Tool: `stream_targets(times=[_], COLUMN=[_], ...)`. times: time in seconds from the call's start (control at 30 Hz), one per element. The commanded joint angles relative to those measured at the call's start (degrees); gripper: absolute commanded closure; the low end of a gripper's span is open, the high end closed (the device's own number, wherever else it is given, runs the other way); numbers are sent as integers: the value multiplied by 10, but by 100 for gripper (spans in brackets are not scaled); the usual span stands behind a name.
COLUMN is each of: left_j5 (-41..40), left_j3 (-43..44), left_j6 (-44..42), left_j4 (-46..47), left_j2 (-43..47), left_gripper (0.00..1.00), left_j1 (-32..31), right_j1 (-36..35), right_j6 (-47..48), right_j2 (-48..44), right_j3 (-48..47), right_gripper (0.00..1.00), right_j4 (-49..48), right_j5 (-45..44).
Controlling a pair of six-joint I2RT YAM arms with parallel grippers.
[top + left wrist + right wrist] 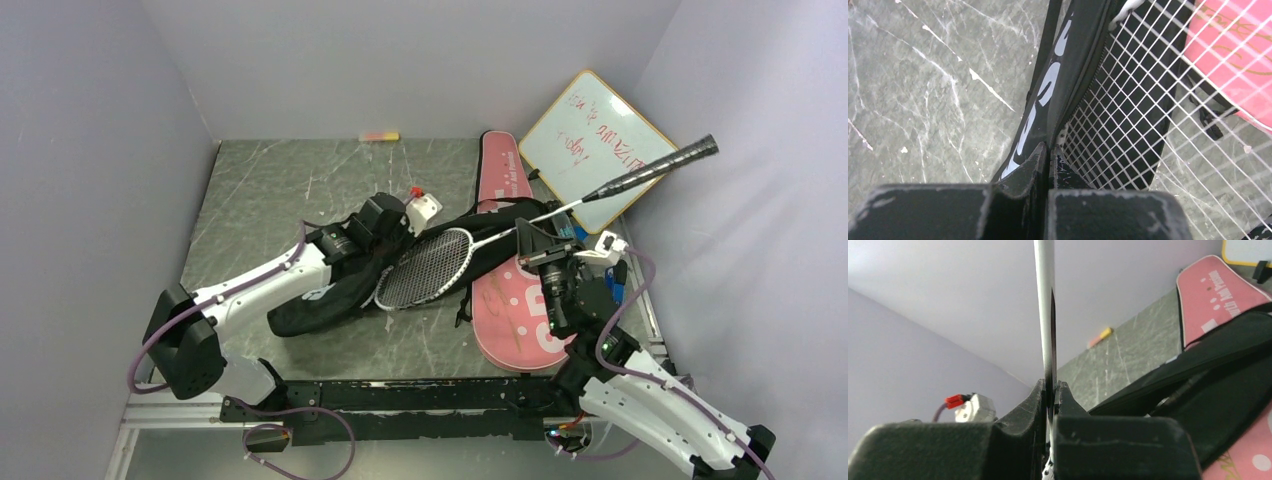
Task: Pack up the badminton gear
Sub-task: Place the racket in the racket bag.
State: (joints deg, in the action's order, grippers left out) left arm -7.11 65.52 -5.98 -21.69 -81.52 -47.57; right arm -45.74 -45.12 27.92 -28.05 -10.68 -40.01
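Note:
The white-framed racket's head (425, 268) lies over the black racket cover (330, 295). Its shaft slants up to the dark handle (680, 158) at the right wall. My left gripper (398, 243) is shut on the black cover's zip edge (1058, 100), beside the strings (1133, 100). My right gripper (538, 228) is shut on the racket's thin shaft (1044, 315), which stands between its fingertips (1049, 386). The pink racket cover (510, 310) lies under the shaft and also shows in the left wrist view (1233, 45) and the right wrist view (1213, 295).
A wood-framed whiteboard (595, 140) with red writing leans in the back right corner. A small pink-yellow marker (378, 136) lies against the back wall. Grey walls close in the marbled table (270, 190) on three sides. The black cover's straps trail near the pink cover.

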Motion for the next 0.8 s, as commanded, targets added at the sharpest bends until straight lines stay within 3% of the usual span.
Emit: stream_targets(times=[0.0,0.33,0.57,0.77], left_j5=[19,119,140,214], left_j3=[1,-22,-53,-62], left_j6=[2,26,52,76], left_j4=[44,98,145,174], left_j2=[22,54,95,105], left_gripper=[95,95,95,95], left_j1=[9,36,51,68], right_j1=[0,-1,0,2], right_j6=[-2,1,-10,-16], right_j2=[-36,-28,25,113], right_j3=[10,26,79,127], right_gripper=[100,100,100,100], right_j4=[-121,-139,-244,-368], right_j5=[-6,-11,5,25])
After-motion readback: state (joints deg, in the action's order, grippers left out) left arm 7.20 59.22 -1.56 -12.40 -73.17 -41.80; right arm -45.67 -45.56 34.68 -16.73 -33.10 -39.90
